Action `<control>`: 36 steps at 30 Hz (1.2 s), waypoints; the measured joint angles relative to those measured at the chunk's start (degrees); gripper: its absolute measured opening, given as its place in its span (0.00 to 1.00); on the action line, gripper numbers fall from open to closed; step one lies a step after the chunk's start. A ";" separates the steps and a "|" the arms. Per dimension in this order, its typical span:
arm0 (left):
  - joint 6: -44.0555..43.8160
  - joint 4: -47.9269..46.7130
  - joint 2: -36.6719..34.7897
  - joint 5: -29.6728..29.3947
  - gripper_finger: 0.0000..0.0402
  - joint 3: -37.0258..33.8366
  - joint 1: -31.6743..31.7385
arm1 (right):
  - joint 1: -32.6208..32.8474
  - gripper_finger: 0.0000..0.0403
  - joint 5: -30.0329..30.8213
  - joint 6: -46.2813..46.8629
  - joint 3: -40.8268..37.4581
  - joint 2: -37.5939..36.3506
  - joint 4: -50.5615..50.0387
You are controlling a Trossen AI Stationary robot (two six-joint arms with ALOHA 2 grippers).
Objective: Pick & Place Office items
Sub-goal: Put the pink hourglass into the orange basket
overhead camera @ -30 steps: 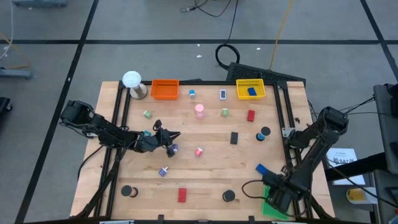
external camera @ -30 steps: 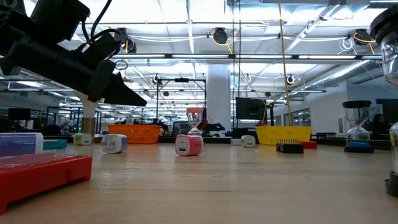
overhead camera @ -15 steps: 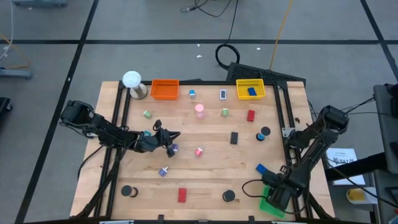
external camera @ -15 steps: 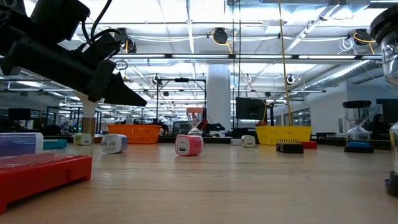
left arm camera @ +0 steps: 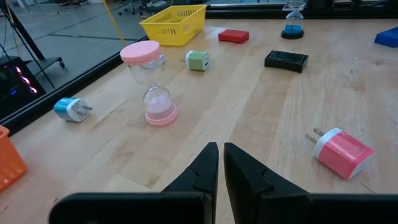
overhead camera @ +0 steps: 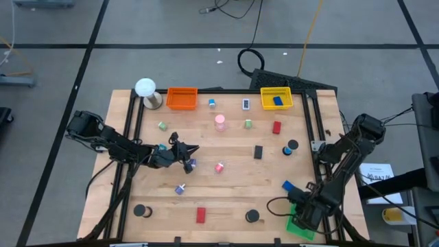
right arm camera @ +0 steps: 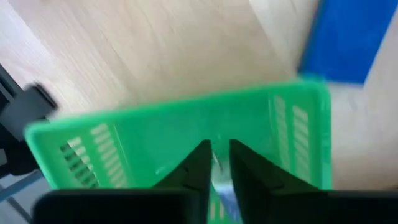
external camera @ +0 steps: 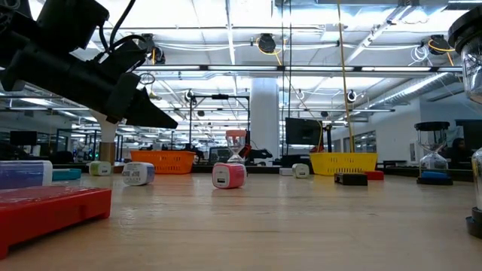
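Office items (overhead camera: 220,167) — no readable labels | left hand (left arm camera: 220,163) closed, empty | right hand (right arm camera: 220,163) closed — over green tray (right arm camera: 174,134)

Open workshop hall behind a wooden table

Grey tiled floor (overhead camera: 171,41) crossed by dark seams, cables trailing over it; beyond, white pillar (external camera: 264,113), ceiling strip lights (external camera: 226,31), hanging yellow cord (external camera: 344,83), dark monitor (external camera: 303,131).

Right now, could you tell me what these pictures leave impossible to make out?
- Contents of the green tray: right wrist view is blurred and the right gripper covers the middle; in the high view the arm hides it.
- Red block: low view, cut off by the left edge.
- Blue item in the yellow tray: high view, too small to identify.
- Left gripper: shut, empty.
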 joint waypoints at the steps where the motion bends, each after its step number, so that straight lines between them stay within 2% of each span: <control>1: 0.00 0.00 0.00 0.00 0.08 0.00 0.00 | -0.33 0.06 0.67 -1.09 0.01 0.00 0.25; 5: -0.02 0.00 0.00 0.00 0.08 0.00 0.00 | -2.05 0.01 1.22 -5.09 0.02 0.00 0.88; 16: -0.02 0.00 0.00 0.00 0.08 0.00 0.00 | -3.77 0.03 3.86 -9.51 0.04 0.00 5.72; 23: -0.11 -0.02 0.00 0.00 0.08 0.00 0.00 | -3.51 0.03 -0.72 -7.23 1.42 0.02 9.23; 36: -0.42 -0.22 -0.01 -0.02 0.08 0.00 0.00 | -3.51 0.03 -0.63 -10.48 1.46 2.32 14.69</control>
